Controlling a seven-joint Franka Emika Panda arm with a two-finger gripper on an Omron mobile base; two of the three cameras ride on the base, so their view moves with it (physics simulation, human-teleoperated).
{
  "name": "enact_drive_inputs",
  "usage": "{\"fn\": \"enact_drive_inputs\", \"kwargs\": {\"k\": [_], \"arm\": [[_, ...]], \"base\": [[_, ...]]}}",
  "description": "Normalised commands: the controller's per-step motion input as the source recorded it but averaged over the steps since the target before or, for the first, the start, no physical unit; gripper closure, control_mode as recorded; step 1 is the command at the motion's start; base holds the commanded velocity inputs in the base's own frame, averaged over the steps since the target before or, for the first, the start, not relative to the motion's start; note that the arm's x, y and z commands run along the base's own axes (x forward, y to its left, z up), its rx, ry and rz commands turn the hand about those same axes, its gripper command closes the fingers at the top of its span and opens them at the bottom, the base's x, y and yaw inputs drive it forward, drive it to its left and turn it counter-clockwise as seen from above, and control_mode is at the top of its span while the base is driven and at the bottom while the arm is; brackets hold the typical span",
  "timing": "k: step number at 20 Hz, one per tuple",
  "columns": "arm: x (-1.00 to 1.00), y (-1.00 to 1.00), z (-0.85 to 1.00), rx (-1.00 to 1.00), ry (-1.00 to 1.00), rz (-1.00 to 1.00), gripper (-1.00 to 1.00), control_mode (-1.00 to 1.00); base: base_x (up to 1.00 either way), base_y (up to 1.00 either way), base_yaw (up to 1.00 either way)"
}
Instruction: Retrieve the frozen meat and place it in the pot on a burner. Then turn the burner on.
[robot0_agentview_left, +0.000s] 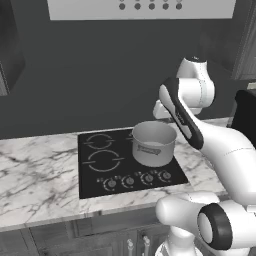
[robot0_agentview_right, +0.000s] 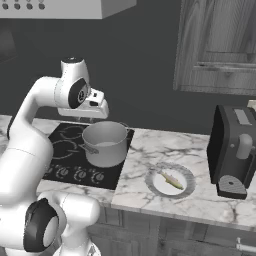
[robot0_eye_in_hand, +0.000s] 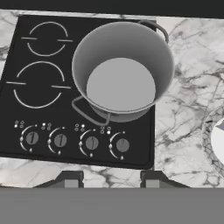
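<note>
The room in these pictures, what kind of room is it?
It looks like a kitchen. A black cooktop with knobs sits in a marble counter, with a metal pot on a burner. A coffee machine and a plate sit nearby.

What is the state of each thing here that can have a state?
pot: upright on a right-hand burner, empty
cooktop: left burners bare
knobs: four in a row; setting unclear
plate: on the counter, holds a yellowish-green piece
end effector: above the cooktop, empty
cabinet door: closed
</note>
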Motion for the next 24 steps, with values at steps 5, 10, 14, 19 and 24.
{"fn": "enact_drive_inputs", "kwargs": {"k": [5,10,14,19,24], "arm": [[0.0,-0.1,0.0,0.0,0.01,0.0,-1.0,-1.0],[-0.22,-0.53,-0.09,0.0,0.03,-0.01,-1.0,-1.0],[-0.21,-0.59,0.0,0.0,0.05,-0.01,-1.0,-1.0],[-0.23,-0.65,0.0,0.0,0.08,-0.02,-1.0,-1.0],[-0.11,-0.55,-0.01,0.0,0.08,-0.01,-1.0,-1.0]], "base": [[0.0,0.0,0.0],[0.0,0.0,0.0],[0.0,0.0,0.0],[0.0,0.0,0.0],[0.0,0.0,0.0]]}}
